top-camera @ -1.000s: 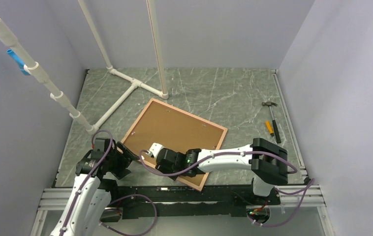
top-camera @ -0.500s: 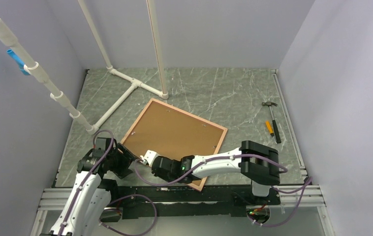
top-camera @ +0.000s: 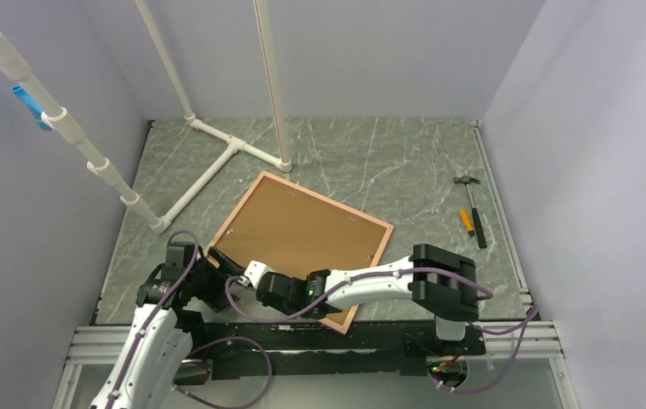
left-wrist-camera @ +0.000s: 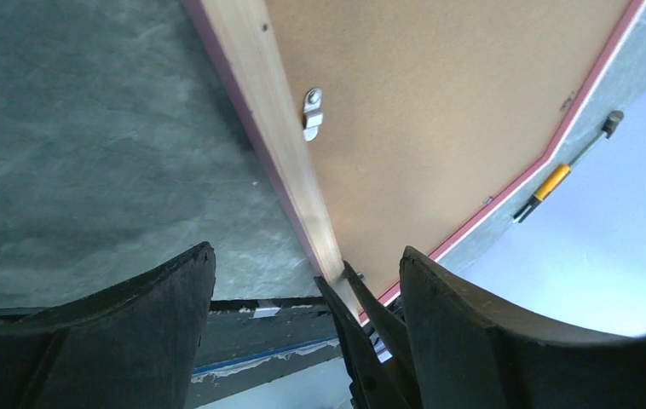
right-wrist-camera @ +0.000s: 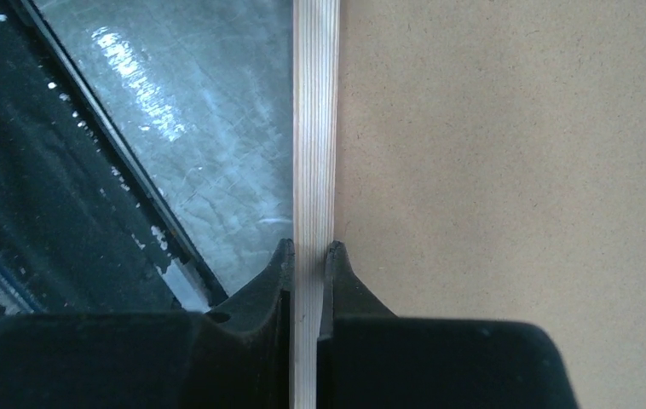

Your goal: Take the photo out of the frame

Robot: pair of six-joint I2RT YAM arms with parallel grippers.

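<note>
On the table (top-camera: 405, 162) the frame (top-camera: 328, 198) lies face down, wide, thin and probably light. The photo (top-camera: 302, 228) sits inside it, stiff brown backing up. My right gripper (right-wrist-camera: 311, 256) pinches the pale rail at the frame's 8 o'clock. My left gripper (left-wrist-camera: 302, 273) gapes wide astride that rail, holding nothing. I judge the backing comes out once the metal clips around it are turned.
</note>
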